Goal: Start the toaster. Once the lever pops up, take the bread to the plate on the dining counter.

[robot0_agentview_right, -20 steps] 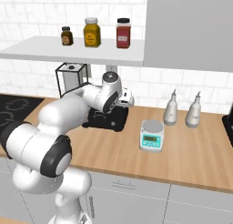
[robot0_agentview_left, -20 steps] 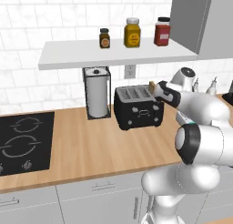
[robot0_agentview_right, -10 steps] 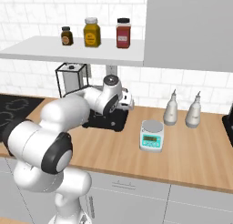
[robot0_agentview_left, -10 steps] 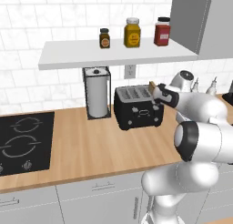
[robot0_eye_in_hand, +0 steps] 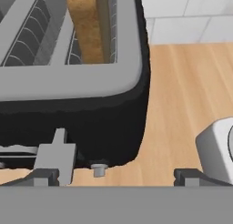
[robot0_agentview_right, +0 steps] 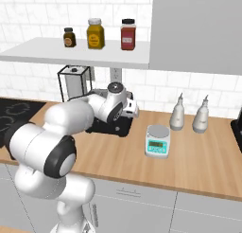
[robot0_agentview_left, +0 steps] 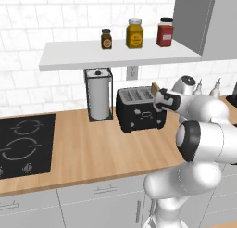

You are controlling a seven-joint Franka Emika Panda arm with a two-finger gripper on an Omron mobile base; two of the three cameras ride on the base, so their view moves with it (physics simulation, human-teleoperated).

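Observation:
The black four-slot toaster stands on the wood counter, right of the paper-towel roll. A tan slice of bread sticks up from its rightmost slot; in the hand view the bread stands well up out of the slot. My gripper hovers at the toaster's right end, open and holding nothing. In the hand view the gripper looks down the toaster's end face, where a grey lever lies just inside the left fingertip. The plate and the dining counter are out of view.
A paper-towel roll stands left of the toaster, under a shelf that holds three jars. A black cooktop lies far left. To the right are a small scale and two bottles.
My hand has moved down and a little left, closer to the toaster's right end. The jaws stayed open, and the toaster and the bread have not moved.

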